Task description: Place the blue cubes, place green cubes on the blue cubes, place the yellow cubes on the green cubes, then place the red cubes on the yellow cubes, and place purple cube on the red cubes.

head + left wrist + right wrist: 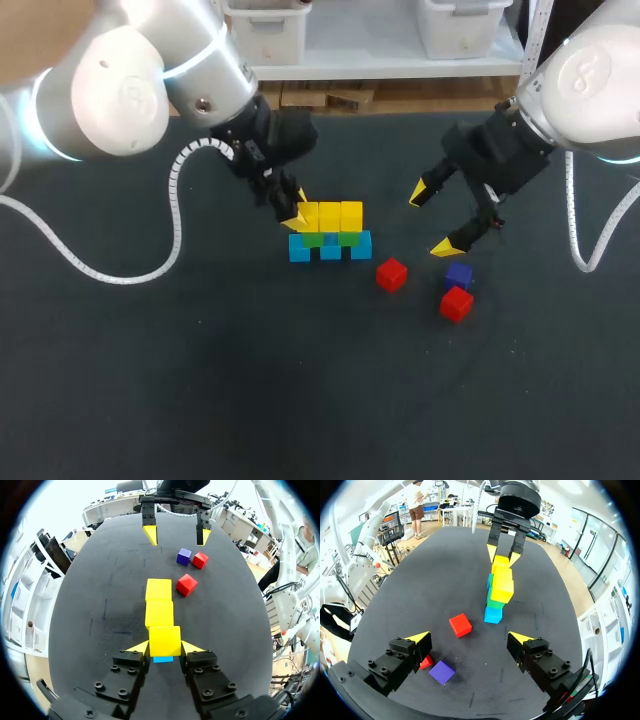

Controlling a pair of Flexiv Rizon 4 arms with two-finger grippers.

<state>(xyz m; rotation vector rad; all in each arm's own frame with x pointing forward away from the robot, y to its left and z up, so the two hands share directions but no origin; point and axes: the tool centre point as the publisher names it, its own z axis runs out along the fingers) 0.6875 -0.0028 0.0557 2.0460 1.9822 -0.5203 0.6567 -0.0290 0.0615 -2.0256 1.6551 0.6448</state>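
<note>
A stack stands mid-table: blue cubes (pixel 330 249) at the bottom, green cubes (pixel 313 238) on them, and a row of yellow cubes (pixel 340 215) on top. My left gripper (pixel 297 214) is shut on the end yellow cube (pixel 165 641), which sits in line with the other two; a blue cube (pixel 163 659) shows under it. One red cube (pixel 391 273) lies right of the stack; a second red cube (pixel 456 303) and the purple cube (pixel 458 274) lie farther right. My right gripper (pixel 432 219) hangs open above the table, near these loose cubes, holding nothing.
The dark table (pixel 200 380) stretches bare in front of and left of the stack. A white coiled cable (pixel 176 215) runs from my left arm over the table's left part. In the right wrist view the red cube (pixel 460 625) lies ahead of the open fingers.
</note>
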